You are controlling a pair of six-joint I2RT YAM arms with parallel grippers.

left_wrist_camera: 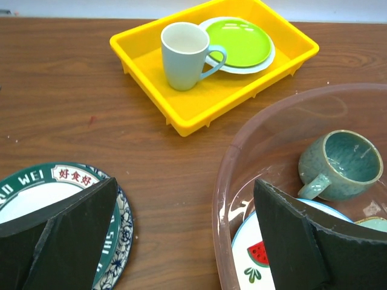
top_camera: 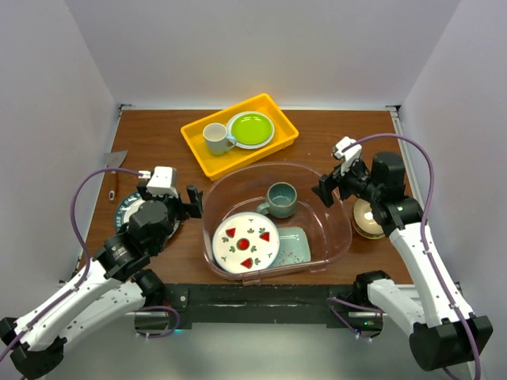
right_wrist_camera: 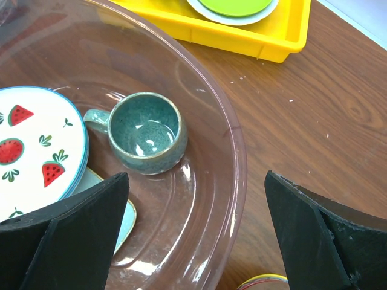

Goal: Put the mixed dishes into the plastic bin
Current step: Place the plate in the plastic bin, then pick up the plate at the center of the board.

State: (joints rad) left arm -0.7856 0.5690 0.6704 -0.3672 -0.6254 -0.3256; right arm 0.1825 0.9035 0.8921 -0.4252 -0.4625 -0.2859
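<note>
Open strip of table (left_wrist_camera: 72, 90) between yellow tray (left_wrist_camera: 242, 84) and plastic bin (left_wrist_camera: 230, 163)

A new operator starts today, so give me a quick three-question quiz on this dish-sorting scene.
1. True or false: the teal mug stands upright inside the plastic bin.
2. What holds the white mug? A) yellow tray B) plastic bin C) neither
3. Fill in: the left gripper and right gripper are both ____.
Key: 1 true; 2 A; 3 open.
</note>
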